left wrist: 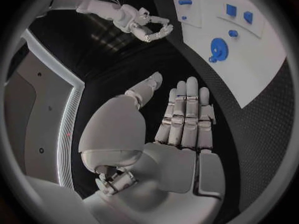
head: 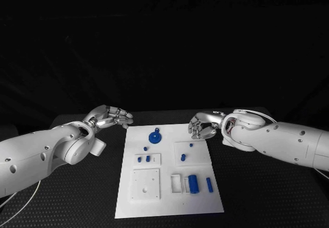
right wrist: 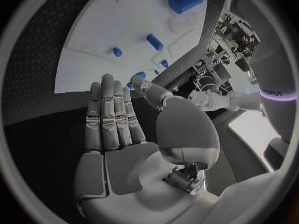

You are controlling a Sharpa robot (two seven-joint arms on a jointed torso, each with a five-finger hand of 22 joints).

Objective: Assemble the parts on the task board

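The white task board (head: 169, 209) lies in the middle of the table. On it are a round blue gear-like part (head: 155, 137) near the far edge, small blue pieces (head: 143, 159) in a recessed panel, a few more blue pieces (head: 183, 157), and a thick blue cylinder (head: 194, 184) beside a thin blue rod (head: 209, 185). My left hand (head: 108, 117) hovers just off the board's far left corner, holding nothing. My right hand (head: 203, 125) hangs over the far right corner, also holding nothing. Both wrist views show straight fingers: left hand (left wrist: 181, 119), right hand (right wrist: 115, 119). The gear (left wrist: 218, 49) lies beyond the left fingertips.
Black table surface (head: 260, 190) surrounds the board on all sides. A square white plate (head: 145, 184) with small holes sits in the board's near left part. A hollow white frame lies next to the blue cylinder (right wrist: 185, 1).
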